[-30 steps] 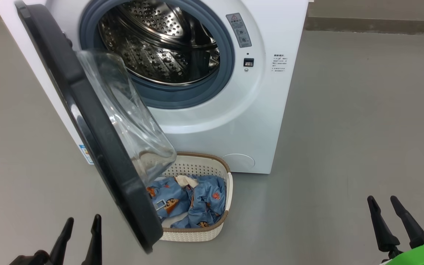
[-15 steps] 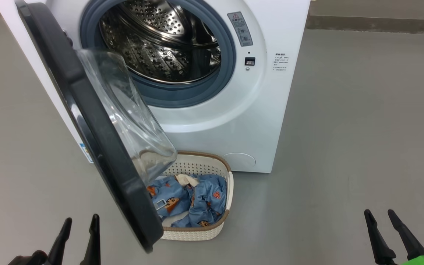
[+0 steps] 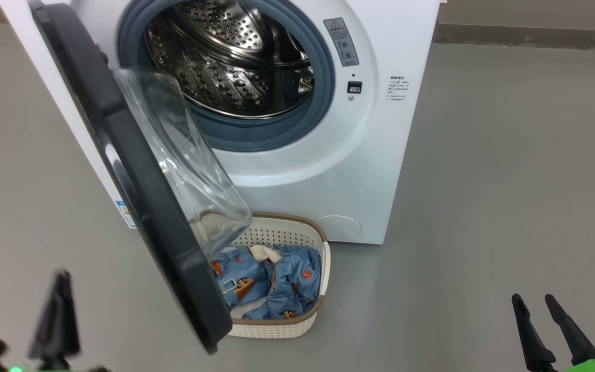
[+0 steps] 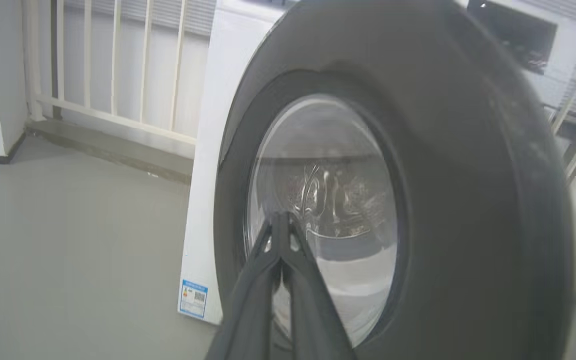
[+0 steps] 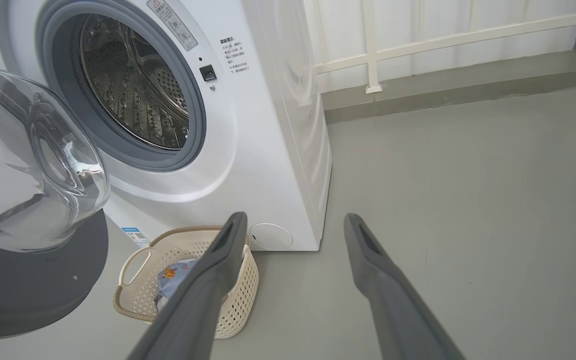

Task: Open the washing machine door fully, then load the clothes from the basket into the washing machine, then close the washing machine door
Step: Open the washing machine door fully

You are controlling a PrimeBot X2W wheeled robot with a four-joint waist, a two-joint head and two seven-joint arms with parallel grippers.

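Jaws pressed together on left gripper, spread on right gripper; washing machine door stands ajar, glossy black.

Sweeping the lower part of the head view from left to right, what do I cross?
Left gripper → lower end of the washing machine door → basket with the clothes inside → bare floor → right gripper.
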